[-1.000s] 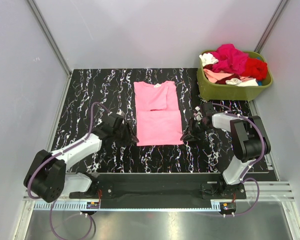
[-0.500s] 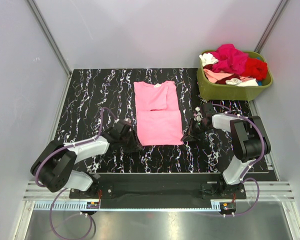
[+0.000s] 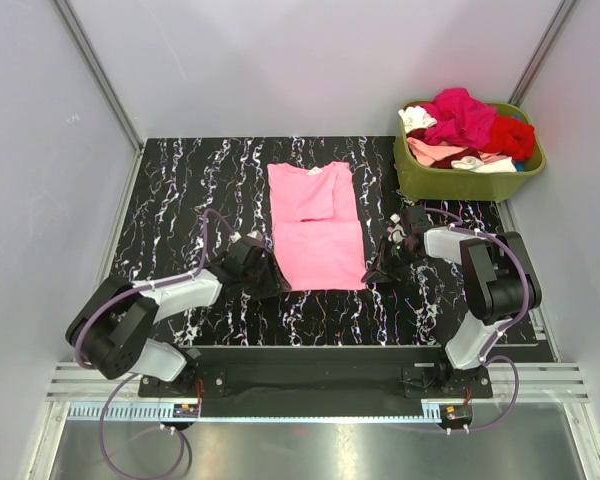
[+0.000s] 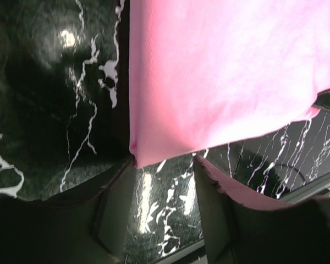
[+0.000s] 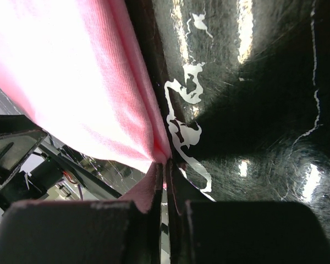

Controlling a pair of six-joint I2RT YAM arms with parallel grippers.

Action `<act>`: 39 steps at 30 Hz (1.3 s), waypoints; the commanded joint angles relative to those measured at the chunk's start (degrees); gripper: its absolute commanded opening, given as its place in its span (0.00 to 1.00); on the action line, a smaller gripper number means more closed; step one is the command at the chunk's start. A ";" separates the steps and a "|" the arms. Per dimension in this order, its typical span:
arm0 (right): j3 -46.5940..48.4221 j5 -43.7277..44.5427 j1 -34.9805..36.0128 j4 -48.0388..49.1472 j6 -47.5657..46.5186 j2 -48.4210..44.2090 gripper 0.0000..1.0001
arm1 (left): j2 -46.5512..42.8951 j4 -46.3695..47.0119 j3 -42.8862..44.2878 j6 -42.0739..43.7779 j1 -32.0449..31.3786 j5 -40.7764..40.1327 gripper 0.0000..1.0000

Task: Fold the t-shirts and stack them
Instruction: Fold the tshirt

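Nearest to us, the left claw (image 3: 270, 283) sits low over the black marbled table (image 3: 170, 190), just beside the near left corner of the pink t-shirt (image 3: 315, 225). In its wrist view the jaws stand wide apart and hold nothing. The shirt's corner comes down to the tip of one finger (image 4: 113, 214) and seems to touch it, while bare table shows in the gap between the two fingers. A pink strip runs along the upper edge of the other finger; we cannot tell whether that is cloth or a reflection.

Across from it, the right claw (image 3: 375, 272) lies at the shirt's near right corner. In its wrist view the fingers (image 5: 143, 220) are pressed almost together, with only a thin slit between them. The folded edge of the shirt runs straight into that slit at the tips, so we read it as pinching the corner.

Between the two claws and beyond them, the pink t-shirt lies flat on the table as a narrow rectangle with its neck at the far end and a fold line across its middle.

Farthest off, at the table's far right corner and apart from the pink shirt, stands the olive tub (image 3: 460, 182). A heap of t-shirts (image 3: 468, 122) in magenta, red, pale pink and white rises above its rim.
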 commanded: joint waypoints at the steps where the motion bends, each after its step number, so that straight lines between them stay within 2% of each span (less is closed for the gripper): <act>1: -0.19 1.31 0.29 0.01 -1.28 -0.28 0.03 | 3.49 -1.11 0.60 1.67 0.15 -4.70 0.47; 3: -0.11 1.31 0.29 -0.17 -1.28 -0.19 0.03 | 3.93 -1.02 0.87 1.84 0.15 -4.96 0.41; 4: -0.11 1.31 0.29 -0.08 -1.36 -0.27 0.01 | 4.02 -0.94 0.95 1.93 0.15 -5.05 0.30; 6: -0.11 1.31 0.29 -0.08 -1.28 -0.36 0.00 | 3.85 -0.85 0.78 1.93 0.15 -5.31 0.20; 7: -0.11 1.31 0.29 0.01 -1.28 -0.45 0.00 | 3.50 -0.76 0.43 2.02 0.15 -5.58 0.09; 10: -0.28 1.22 0.29 -0.08 -0.84 -0.71 0.00 | 2.53 -0.85 -0.10 2.11 0.15 -5.93 0.00; 15: -1.95 -0.62 0.29 -0.25 0.74 -3.69 0.00 | -2.11 -3.22 -0.62 1.49 -0.81 -5.23 0.00; 20: -4.58 -0.45 0.29 -4.90 2.50 -12.83 0.00 | -9.24 -9.09 -1.15 -1.75 -5.02 -6.45 0.00; 24: -7.39 -0.71 0.29 -11.83 3.47 -21.88 0.00 | -18.62 -14.02 -1.51 -8.07 -12.56 -9.35 0.00; 29: -11.00 -3.35 0.38 -19.05 7.33 -37.87 0.00 | -25.94 -21.83 -0.98 -14.41 -21.01 -12.96 0.00; 34: -9.60 -5.11 0.47 -26.26 10.67 -48.34 0.00 | -30.26 -30.01 5.69 -17.15 -24.81 -15.42 0.00; 39: 2.16 -2.75 0.47 -28.82 8.31 -43.36 0.00 | -26.32 -41.62 20.86 -9.42 -22.80 -20.69 0.09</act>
